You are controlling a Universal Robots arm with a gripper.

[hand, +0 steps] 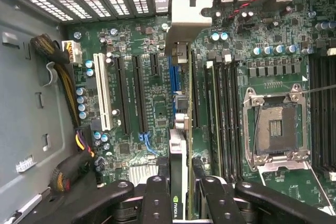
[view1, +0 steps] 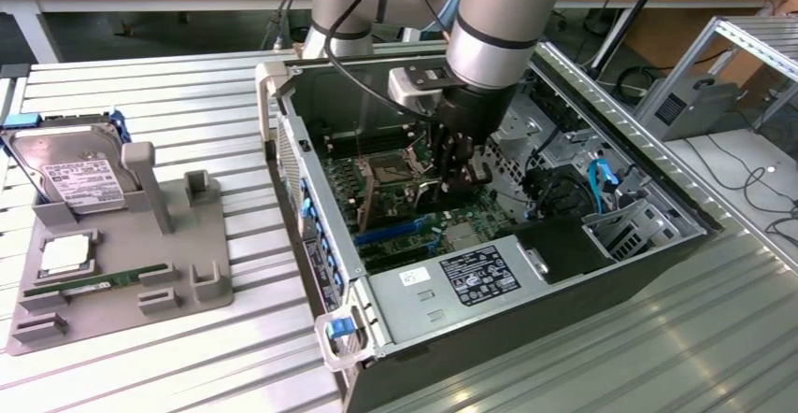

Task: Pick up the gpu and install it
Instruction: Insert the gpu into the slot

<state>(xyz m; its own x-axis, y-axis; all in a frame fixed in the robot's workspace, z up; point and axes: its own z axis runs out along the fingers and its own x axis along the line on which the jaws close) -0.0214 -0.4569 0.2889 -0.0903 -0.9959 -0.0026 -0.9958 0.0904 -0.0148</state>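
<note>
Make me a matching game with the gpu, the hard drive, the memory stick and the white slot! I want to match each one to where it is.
Things:
1. gpu
2. hard drive
3. memory stick
4. white slot

Places:
A. standing on edge in the grey holder
B. on the motherboard, beside the black slots
C. between the fingers, on edge above the motherboard
D. leaning at the holder's far end, outside the case

Pairs: 1-C, 2-D, 3-A, 4-B
</note>
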